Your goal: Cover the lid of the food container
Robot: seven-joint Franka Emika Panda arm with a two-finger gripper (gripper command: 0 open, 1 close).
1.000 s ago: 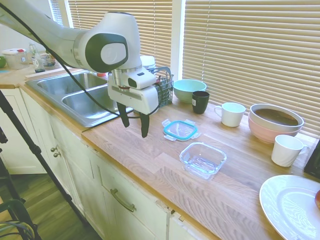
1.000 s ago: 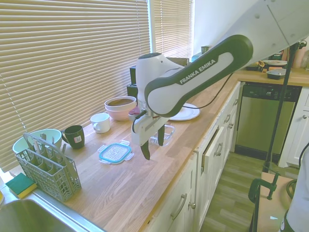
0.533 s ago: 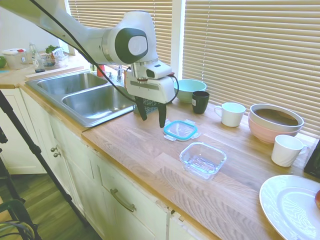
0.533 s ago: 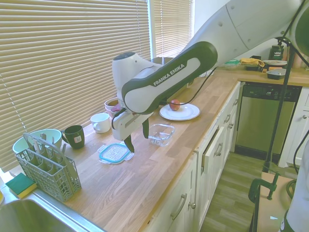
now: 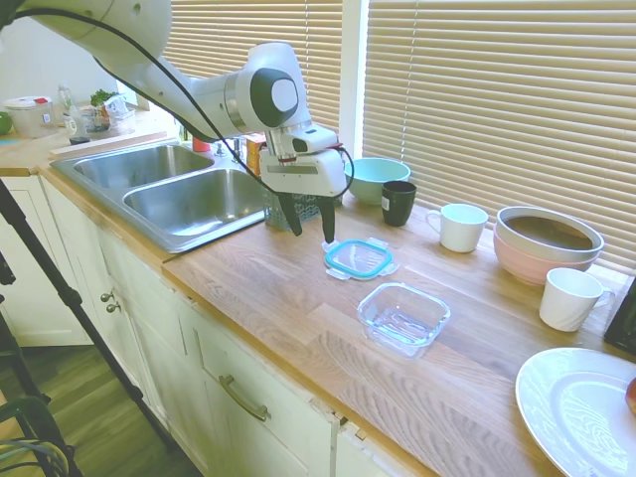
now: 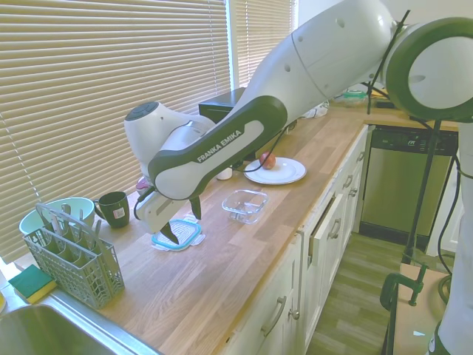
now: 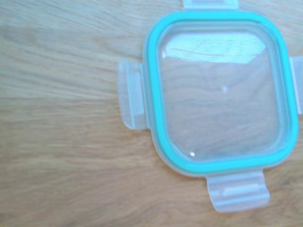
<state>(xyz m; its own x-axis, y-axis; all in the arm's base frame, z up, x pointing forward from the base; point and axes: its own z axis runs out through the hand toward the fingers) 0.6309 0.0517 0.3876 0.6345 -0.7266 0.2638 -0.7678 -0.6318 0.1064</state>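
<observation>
The robot's fingers (image 5: 312, 225) hang spread apart and empty just above the near edge of the lid (image 5: 358, 258), which lies flat on the wooden countertop (image 5: 298, 298), with the food container (image 5: 403, 317) standing apart beyond the lid. A grey cutlery basket (image 6: 72, 265) stands close behind the fingers beside the sink (image 5: 189, 199), while a mint-green bowl (image 5: 376, 179) and black mug (image 5: 398, 202) sit further back. In the second exterior view the arm hides part of the lid (image 6: 179, 235).
</observation>
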